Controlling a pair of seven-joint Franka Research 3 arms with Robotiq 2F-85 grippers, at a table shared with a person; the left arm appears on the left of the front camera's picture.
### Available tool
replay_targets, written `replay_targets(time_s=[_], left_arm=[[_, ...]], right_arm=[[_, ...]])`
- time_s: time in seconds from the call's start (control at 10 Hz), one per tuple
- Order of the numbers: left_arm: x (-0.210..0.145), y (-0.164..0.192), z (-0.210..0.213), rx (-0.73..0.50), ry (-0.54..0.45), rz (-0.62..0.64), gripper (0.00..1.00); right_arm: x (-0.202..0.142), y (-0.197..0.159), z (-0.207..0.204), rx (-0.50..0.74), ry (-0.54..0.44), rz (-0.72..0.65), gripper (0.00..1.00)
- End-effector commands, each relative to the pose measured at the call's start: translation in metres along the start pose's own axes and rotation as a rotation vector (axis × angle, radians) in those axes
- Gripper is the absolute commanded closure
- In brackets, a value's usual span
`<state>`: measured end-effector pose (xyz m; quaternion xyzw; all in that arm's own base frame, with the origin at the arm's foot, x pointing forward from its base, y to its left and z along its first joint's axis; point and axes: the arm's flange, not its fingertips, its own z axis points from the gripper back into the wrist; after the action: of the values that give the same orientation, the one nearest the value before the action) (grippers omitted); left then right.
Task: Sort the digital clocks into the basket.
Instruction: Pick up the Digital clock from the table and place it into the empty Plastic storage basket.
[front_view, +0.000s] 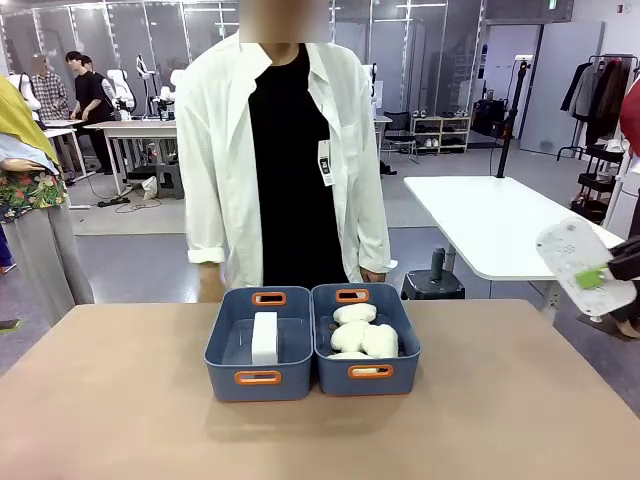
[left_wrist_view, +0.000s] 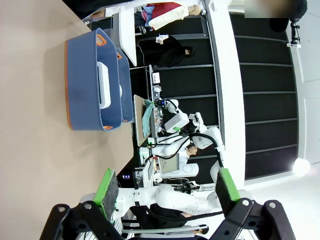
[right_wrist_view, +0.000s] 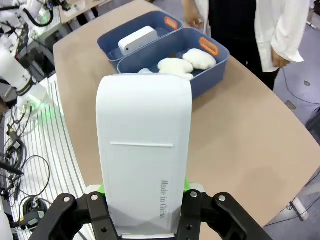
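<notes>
Two blue-grey bins stand side by side at the table's middle. The left one, the basket (front_view: 228, 350), holds one white digital clock (front_view: 264, 337) on its edge. A second digital clock (front_view: 583, 263) hangs in the air off the table's right side, with my right gripper (front_view: 592, 277) shut on it. In the right wrist view this clock (right_wrist_view: 145, 150) rises between that gripper's fingers (right_wrist_view: 145, 197), with the basket (right_wrist_view: 111, 37) and its clock (right_wrist_view: 137, 40) beyond. My left gripper (left_wrist_view: 167, 187) stands open and holds nothing, well back from the basket (left_wrist_view: 82, 80).
The right bin (front_view: 400, 355) holds several fluffy white plush lumps (front_view: 365, 335). A person in a white shirt (front_view: 215, 170) stands at the far edge, hands close behind the bins. Bare tan table (front_view: 120, 400) lies in front of and beside the bins.
</notes>
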<state>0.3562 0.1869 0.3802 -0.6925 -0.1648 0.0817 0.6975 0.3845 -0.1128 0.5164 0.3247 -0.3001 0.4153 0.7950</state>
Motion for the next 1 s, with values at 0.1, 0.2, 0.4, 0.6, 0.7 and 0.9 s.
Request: replay_targets(time_s=[0.1,0.2,0.4,0.6,0.7,0.9], left_arm=[[-0.003,-0.001,0.003,0.0,0.007,-0.01,0.0],[-0.003,-0.001,0.003,0.0,0.007,-0.01,0.0],[-0.003,-0.001,0.003,0.0,0.007,-0.01,0.0],[-0.003,-0.001,0.003,0.0,0.007,-0.01,0.0],[-0.003,-0.001,0.003,0.0,0.007,-0.01,0.0],[-0.003,-0.001,0.003,0.0,0.007,-0.01,0.0]], right_arm=[[0.067,0.019,-0.06,0.057,0.136,0.054,1.0],[0.099,0.03,-0.103,0.084,0.182,0.101,1.0],[0.162,0.039,-0.202,0.17,0.271,0.149,1.0],[0.228,0.04,-0.277,0.16,0.319,0.11,1.0],[0.248,0.045,-0.311,0.162,0.308,0.057,1.0],[0.263,0.046,-0.371,0.147,0.286,-0.077,1.0]])
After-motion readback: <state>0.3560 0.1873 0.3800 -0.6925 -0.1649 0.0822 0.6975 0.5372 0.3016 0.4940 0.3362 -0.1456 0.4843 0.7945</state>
